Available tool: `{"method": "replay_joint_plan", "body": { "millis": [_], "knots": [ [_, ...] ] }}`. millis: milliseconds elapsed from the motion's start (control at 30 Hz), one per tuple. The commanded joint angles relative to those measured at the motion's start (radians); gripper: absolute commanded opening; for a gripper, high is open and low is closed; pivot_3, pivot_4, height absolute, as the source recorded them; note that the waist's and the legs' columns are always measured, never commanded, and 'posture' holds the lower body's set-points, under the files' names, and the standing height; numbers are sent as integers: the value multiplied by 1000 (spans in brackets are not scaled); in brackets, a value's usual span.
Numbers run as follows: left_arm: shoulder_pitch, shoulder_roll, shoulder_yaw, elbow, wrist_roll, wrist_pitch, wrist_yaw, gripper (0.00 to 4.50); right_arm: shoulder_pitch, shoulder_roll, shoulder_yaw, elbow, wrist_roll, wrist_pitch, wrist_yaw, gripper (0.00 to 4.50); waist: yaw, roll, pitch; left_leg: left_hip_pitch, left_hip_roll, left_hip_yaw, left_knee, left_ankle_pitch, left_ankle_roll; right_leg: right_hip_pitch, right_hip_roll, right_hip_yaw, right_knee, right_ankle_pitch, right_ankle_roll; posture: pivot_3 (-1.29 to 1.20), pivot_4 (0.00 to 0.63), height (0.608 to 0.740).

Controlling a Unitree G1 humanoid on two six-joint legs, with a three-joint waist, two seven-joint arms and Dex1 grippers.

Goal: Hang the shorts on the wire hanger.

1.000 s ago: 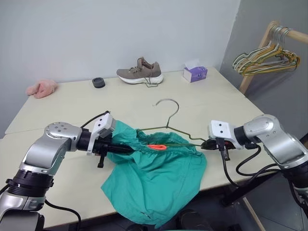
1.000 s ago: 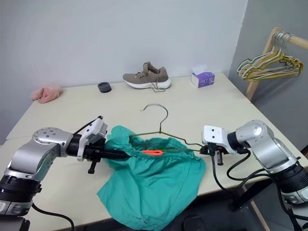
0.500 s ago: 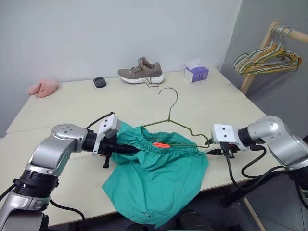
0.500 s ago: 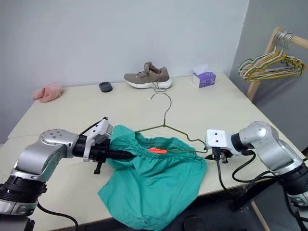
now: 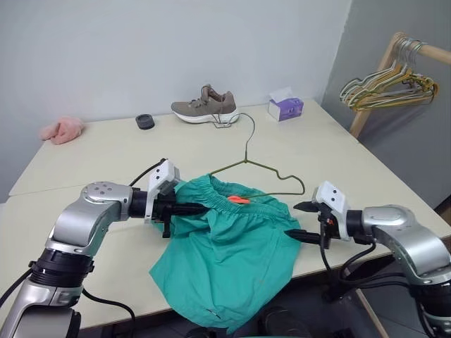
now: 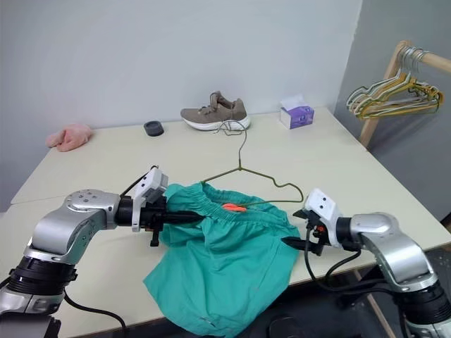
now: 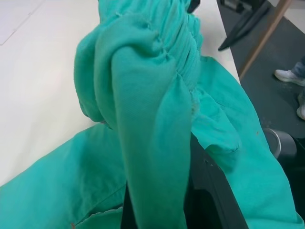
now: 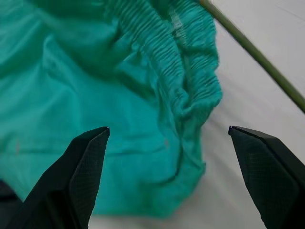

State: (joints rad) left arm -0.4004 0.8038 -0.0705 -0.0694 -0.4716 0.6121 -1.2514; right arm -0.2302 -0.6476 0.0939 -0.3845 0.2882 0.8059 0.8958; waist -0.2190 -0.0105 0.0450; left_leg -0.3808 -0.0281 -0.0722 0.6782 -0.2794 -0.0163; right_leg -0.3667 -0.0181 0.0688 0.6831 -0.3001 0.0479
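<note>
Cream table [image 5: 106,151] against grey wall. Shorts [image 5: 232,260] drape over its near edge, waistband bunched. Left gripper [image 5: 201,209] clamped on waistband's left end. Right gripper [image 5: 299,220] spread wide, just beside the shorts' right edge, holding nothing. Wire hanger's left end lies inside waistband. Tissue box [image 5: 285,107], tissue poking out, at far corner.

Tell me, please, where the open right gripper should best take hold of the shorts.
Probably the gathered waistband's right end, approached from the robot's right. That bunched edge of the shorts lies nearest the open right gripper, while the left gripper holds the opposite end.
</note>
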Motion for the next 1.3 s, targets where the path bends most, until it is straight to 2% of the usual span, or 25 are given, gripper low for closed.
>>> {"method": "replay_joint_plan", "body": {
  "millis": [33, 167, 267, 600, 867, 1300],
  "knots": [
    [-29, 11, 42, -22, -25, 3, 2, 0, -26, 61, 12, 7, -6, 36, -101, 4260, 0, 0, 0, 0, 0, 0, 0, 0, 0, 0, 0, 0, 0, 0, 0, -254, 0, 740],
    [-27, 17, 50, -24, -26, 2, 3, 0, -29, 97, 34, 48, -13, 48, -151, 4260, 1, 0, 0, 0, 0, 0, 0, 0, 0, -1, 0, 0, 0, 2, -3, -243, 0, 740],
    [-22, 20, 59, -27, -28, 2, 7, 0, -24, 112, 42, 65, -11, 43, -180, 3647, 1, 0, 0, -1, 0, 0, -1, 0, 0, -1, 0, 0, 0, 2, -3, -237, 0, 740],
    [27, 79, 82, -51, -54, 20, -42, 0, -33, 132, 21, 128, -36, -37, -246, 82, 0, 0, 0, -1, 0, 0, -1, 0, 0, -1, 0, 0, 0, 2, -3, -231, 0, 740],
    [37, 146, 112, -1, -70, -10, -111, 0, -57, 99, -33, 149, 33, 8, -210, 34, 1, 1, 0, -1, 0, 0, -1, 0, 0, -1, 0, 0, 0, 1, -3, -229, 0, 740],
    [53, 189, 84, 106, 43, -186, -151, 0, -49, 52, -63, 129, 95, 49, -196, 34, 1, 1, 0, -1, 0, 0, -1, 0, 0, -1, 0, 0, 0, 2, -3, -233, 0, 740]
  ]
}}
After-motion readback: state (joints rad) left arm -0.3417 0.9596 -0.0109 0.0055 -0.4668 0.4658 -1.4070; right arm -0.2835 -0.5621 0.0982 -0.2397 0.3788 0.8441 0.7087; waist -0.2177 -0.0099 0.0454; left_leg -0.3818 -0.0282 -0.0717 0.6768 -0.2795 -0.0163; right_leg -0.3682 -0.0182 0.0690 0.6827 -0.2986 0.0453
